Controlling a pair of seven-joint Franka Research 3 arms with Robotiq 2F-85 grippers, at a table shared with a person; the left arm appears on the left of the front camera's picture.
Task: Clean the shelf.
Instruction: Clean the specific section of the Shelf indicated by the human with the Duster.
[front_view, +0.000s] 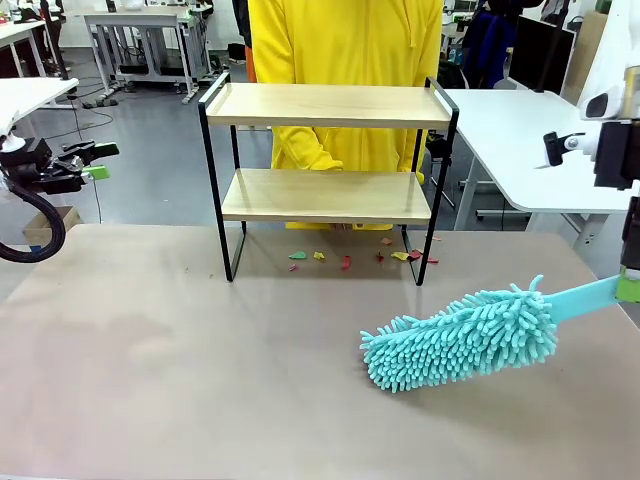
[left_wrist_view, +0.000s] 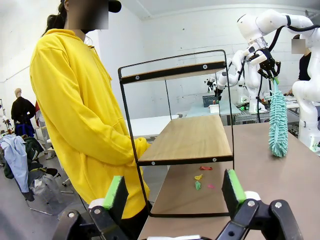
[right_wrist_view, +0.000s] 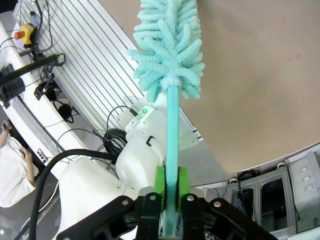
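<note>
Scraps (front_view: 345, 262) of red, yellow and green lie on the table (front_view: 180, 370) beneath the shelf (front_view: 325, 195), between its black legs. The shelf stands upright at the far middle of the table, both wooden boards bare. A person (front_view: 345, 45) in a yellow hoodie stands just behind it. A teal fluffy duster (front_view: 465, 338) slants in from the right, its head down at the table top in front of the shelf and well apart from it. The right gripper (right_wrist_view: 171, 181) has its jaws clamped on the duster's handle. The left gripper (left_wrist_view: 174, 191) hangs beyond the table's left edge, jaws spread wide with nothing between them. The table top is plain beige; white tables (front_view: 530, 140) and a grey floor lie beyond.
</note>
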